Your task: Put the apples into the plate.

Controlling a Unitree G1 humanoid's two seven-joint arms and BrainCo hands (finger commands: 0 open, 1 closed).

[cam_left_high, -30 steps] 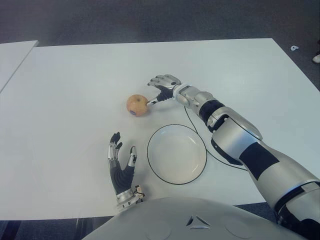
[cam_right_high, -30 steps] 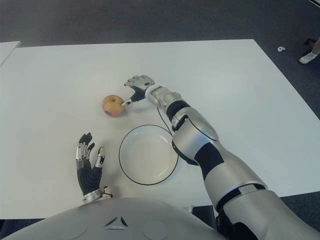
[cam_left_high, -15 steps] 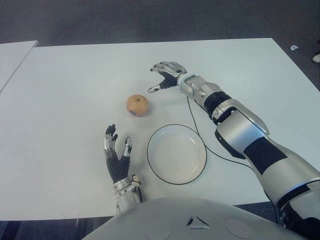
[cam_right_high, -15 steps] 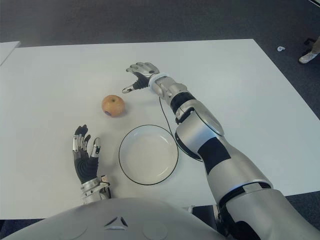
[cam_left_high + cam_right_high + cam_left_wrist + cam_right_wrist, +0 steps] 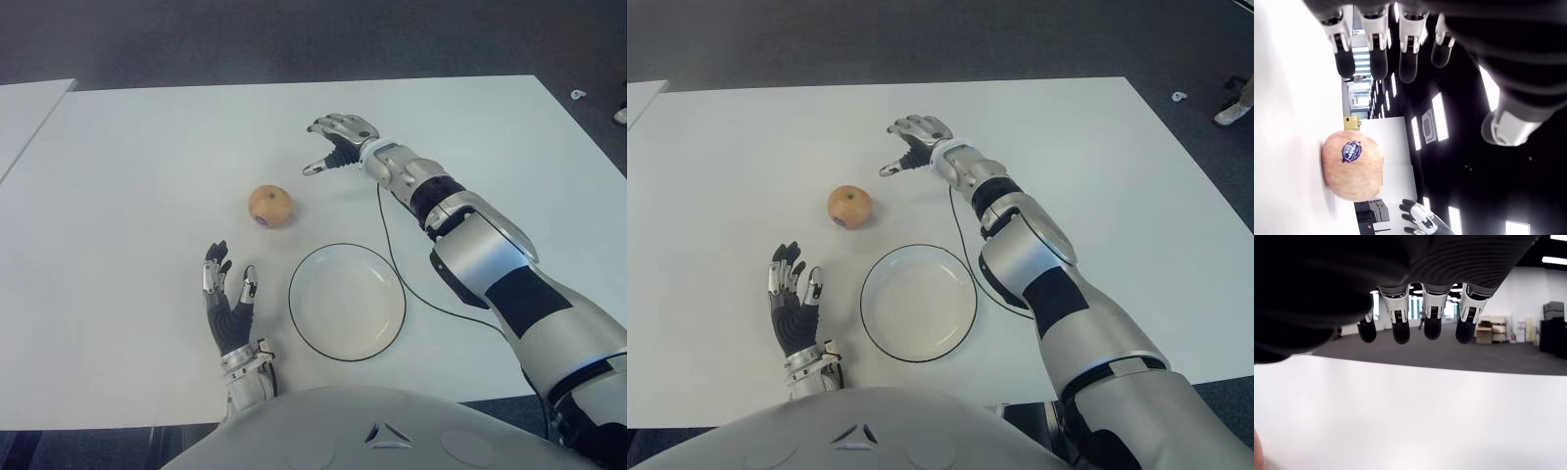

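One yellow-red apple [image 5: 269,206] with a dark sticker lies on the white table [image 5: 127,196], up and to the left of the white plate [image 5: 347,301] with a thin black rim. The plate holds nothing. My right hand [image 5: 336,145] hovers open beyond the apple, to its right and apart from it, fingers spread and holding nothing. My left hand [image 5: 226,299] stands open near the table's front edge, palm facing right, below the apple and left of the plate. The left wrist view shows the apple [image 5: 1352,166] beyond my spread fingers.
A thin black cable [image 5: 392,264] runs from my right forearm across the table past the plate's right side. A second white table's corner [image 5: 24,108] shows at the far left. Dark carpet surrounds the tables.
My right hand has pulled away from the apple, moving farther back and to the right. The apple stayed in place. My left hand shifted slightly away from the front edge.
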